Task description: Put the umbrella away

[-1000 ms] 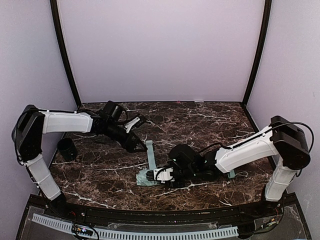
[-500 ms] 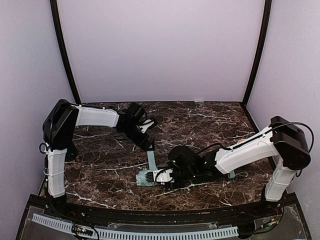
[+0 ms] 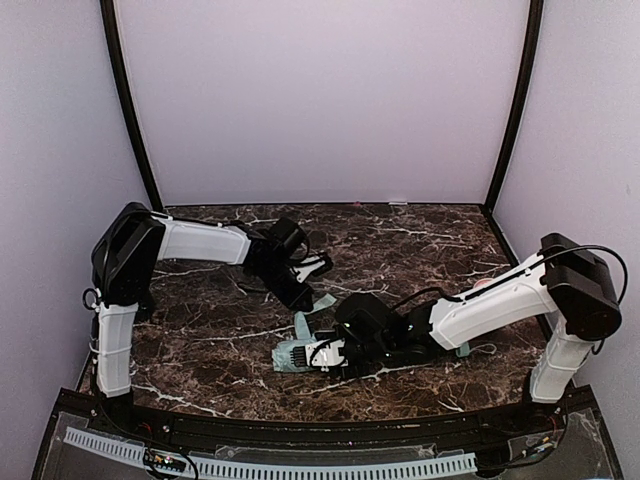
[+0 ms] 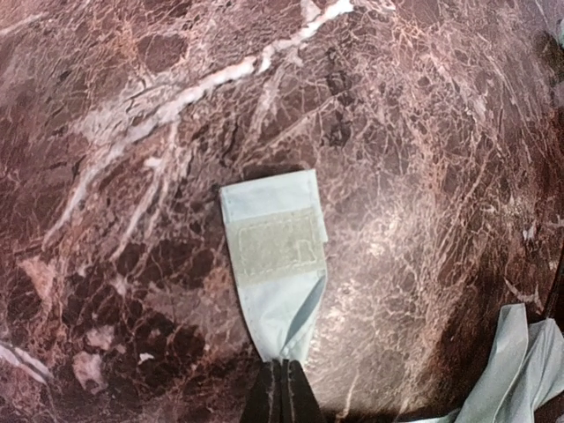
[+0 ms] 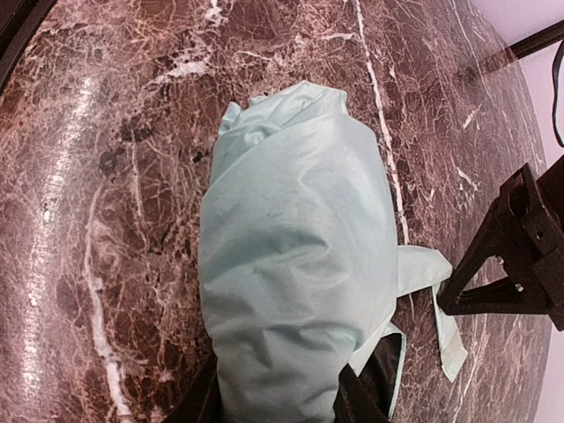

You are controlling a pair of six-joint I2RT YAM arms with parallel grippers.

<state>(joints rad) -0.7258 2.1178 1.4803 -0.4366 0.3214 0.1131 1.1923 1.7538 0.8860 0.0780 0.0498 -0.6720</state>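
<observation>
The umbrella [image 3: 295, 353] lies folded on the marble table, a rolled bundle of pale mint fabric [image 5: 295, 264]. My right gripper [image 3: 337, 351] is shut around the bundle, with a finger on each side [image 5: 278, 392]. The umbrella's closing strap [image 4: 275, 256], with its velcro patch facing up, stretches away from the bundle. My left gripper [image 4: 282, 370] is shut on the strap's narrow part, pinching it just above the table [image 3: 316, 297]. The handle and shaft are hidden.
The purple back and side walls enclose the marble table [image 3: 400, 240]. My left arm reaches across from the left, my right arm from the right, and they meet near the middle front. A small mint piece [image 3: 464, 349] shows behind the right forearm.
My left arm swung right and down to the strap, and its jaws went from open to shut on it. The strap end shifted right. The right arm held still.
</observation>
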